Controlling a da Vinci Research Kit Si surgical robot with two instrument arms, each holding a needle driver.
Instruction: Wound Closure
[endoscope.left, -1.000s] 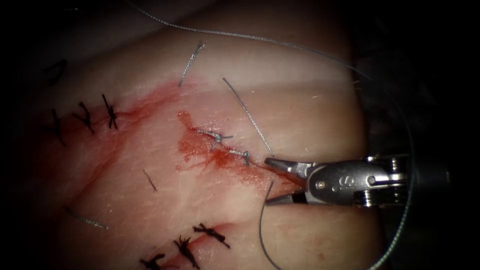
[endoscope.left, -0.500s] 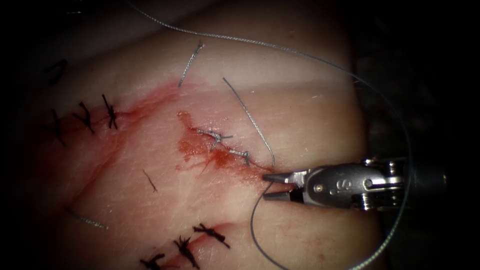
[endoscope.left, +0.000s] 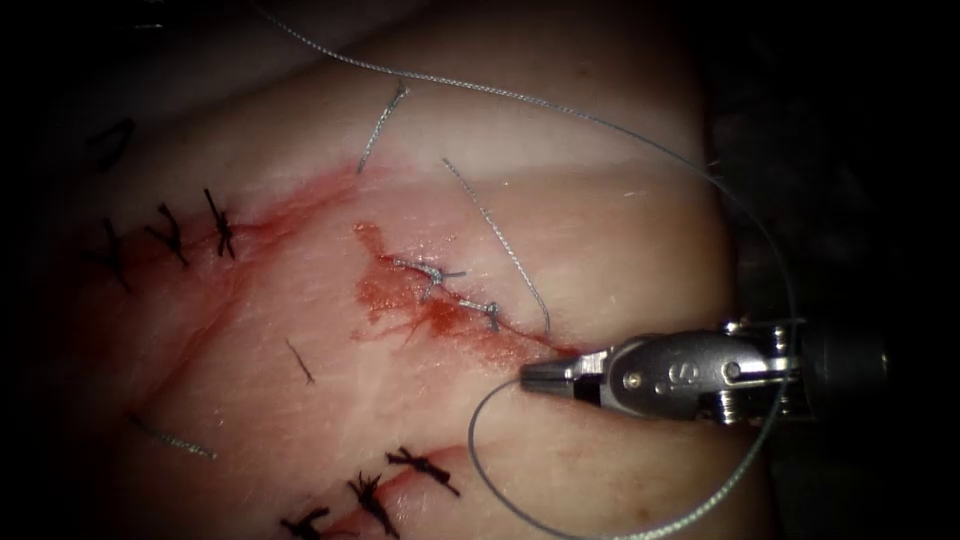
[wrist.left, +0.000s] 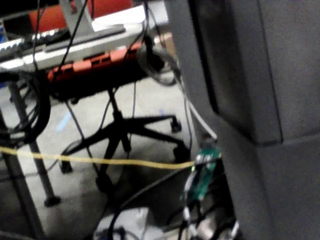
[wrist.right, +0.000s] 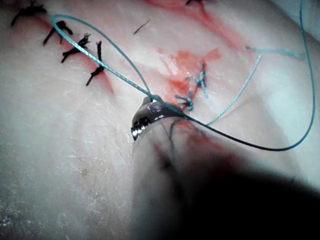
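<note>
At right end of cut (endoscope.left: 470, 312), right arm's tool (endoscope.left: 528, 375) lies low over tissue (endoscope.left: 300, 400), jaws closed on thread (endoscope.left: 480, 440) near their tips. Thread leaves tips, loops below tool, arcs up over tool's wrist, runs across upper tissue. Right wrist view: tips hidden behind tool, with thread (wrist.right: 100, 67) crossing over it. Two knotted stitches (endoscope.left: 435, 272) sit along cut amid red fluid (endoscope.left: 385, 295). Cut end of thread (endoscope.left: 380, 125) lies above. Dark stitches (endoscope.left: 170, 235) close older wounds to left. Needle not discernible.

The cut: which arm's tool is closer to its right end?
Right. The right tool has its jaws shut on the thread at the cut's right end. I cannot place the left tool.
</note>
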